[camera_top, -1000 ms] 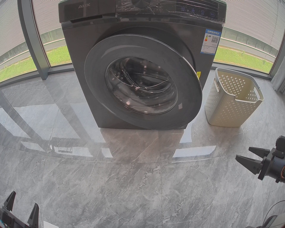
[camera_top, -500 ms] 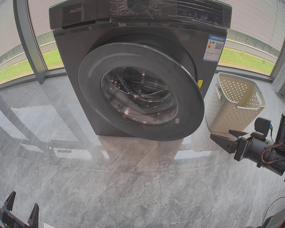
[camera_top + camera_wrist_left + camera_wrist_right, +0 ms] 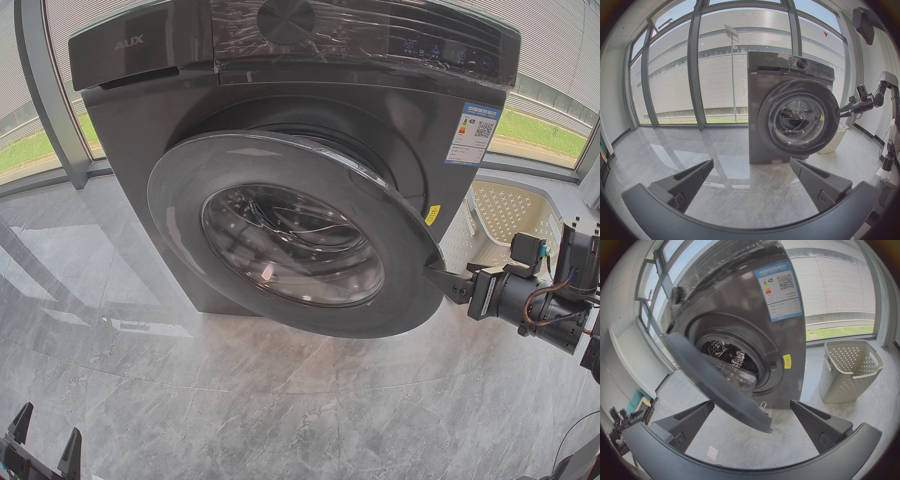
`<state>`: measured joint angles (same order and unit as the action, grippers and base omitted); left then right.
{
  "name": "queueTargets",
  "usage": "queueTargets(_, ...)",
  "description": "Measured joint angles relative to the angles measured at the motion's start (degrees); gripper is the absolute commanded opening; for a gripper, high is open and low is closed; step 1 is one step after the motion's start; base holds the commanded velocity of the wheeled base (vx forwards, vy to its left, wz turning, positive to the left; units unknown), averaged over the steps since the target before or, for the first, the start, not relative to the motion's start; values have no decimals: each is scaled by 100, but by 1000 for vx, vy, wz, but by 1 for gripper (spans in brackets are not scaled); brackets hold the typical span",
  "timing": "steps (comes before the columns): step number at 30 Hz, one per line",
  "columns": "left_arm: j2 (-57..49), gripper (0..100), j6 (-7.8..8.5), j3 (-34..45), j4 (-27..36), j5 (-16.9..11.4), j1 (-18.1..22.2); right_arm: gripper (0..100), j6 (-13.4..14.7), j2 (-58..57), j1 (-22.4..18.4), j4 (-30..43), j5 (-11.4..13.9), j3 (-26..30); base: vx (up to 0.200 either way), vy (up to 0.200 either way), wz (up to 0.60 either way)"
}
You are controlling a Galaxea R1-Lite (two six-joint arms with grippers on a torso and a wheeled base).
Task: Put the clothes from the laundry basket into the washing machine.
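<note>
Gaping wide at the rim of the ajar door (image 3: 294, 237) of the washing machine (image 3: 294, 94), mid-right of the head frame, my right tool (image 3: 447, 276) grips nothing, my left tool (image 3: 50, 420) sits wide at bottom left, and the laundry basket (image 3: 843, 387) beside the machine, half hidden there, shows whole from my right wrist.

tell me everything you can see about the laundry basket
The laundry basket is a cream, plastic-looking tub with a rounded-rectangular rim and walls tapering downward. Small round holes cover the lower walls, star-shaped ones the upper part, with a handle opening at two ends. It stands upright on the grey floor on the robot's right of the washing machine, a gap between them. Only the floor touches it. No clothes show inside; its bottom is hidden.
</note>
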<state>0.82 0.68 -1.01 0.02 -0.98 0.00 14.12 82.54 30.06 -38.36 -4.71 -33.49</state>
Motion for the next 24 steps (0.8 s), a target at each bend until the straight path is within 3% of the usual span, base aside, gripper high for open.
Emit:
queueTargets(7,4,100,2,0,0,0,-2,100,5,152,-151,-15,-232,-176,0,0,0)
queueTargets(14,4,100,7,0,-2,-2,-5,100,0,166,-230,0,-277,-35,0,0,0)
queueTargets(19,4,100,7,0,0,-4,0,100,0,106,119,-1,-235,354,0,0,0)
queueTargets(24,6,100,10,0,-2,-4,0,100,83,17,642,-15,-30,731,0,0,0)
